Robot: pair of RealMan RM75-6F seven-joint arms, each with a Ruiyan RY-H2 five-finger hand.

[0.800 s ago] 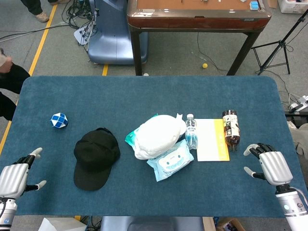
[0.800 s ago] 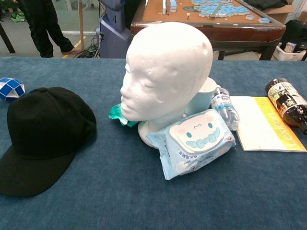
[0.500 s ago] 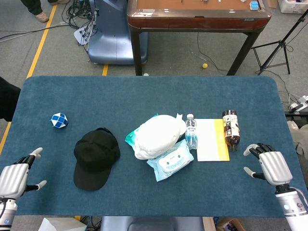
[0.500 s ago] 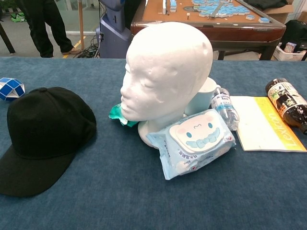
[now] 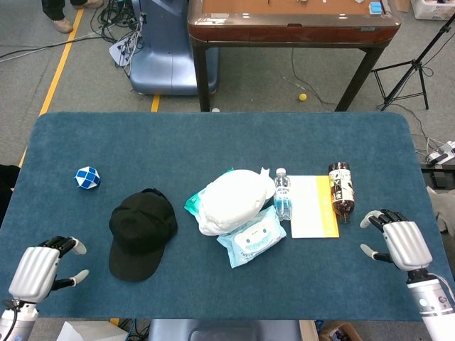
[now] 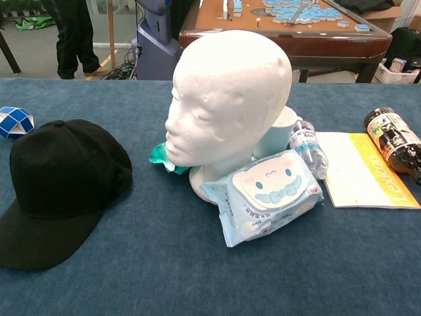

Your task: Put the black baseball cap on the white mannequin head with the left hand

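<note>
The black baseball cap (image 5: 141, 233) lies flat on the blue table left of centre, its brim toward the near edge; the chest view shows the cap (image 6: 58, 183) at the left. The white mannequin head (image 5: 232, 199) stands upright at the table's middle, facing the cap, and fills the centre of the chest view as mannequin head (image 6: 227, 105). My left hand (image 5: 43, 268) hovers at the near left corner, apart from the cap, fingers spread and holding nothing. My right hand (image 5: 399, 242) hovers at the near right edge, also empty with fingers apart. Neither hand appears in the chest view.
A wet-wipes pack (image 5: 252, 240) leans at the mannequin's base, with a teal packet (image 6: 161, 158) behind it. To the right lie a small water bottle (image 5: 283, 194), a white-and-yellow booklet (image 5: 313, 206) and a dark bottle (image 5: 342, 187). A blue-white puzzle ball (image 5: 87, 177) sits far left.
My left hand has shifted right and slightly toward the cap. The right hand stays still. The person at the left edge has moved away.
</note>
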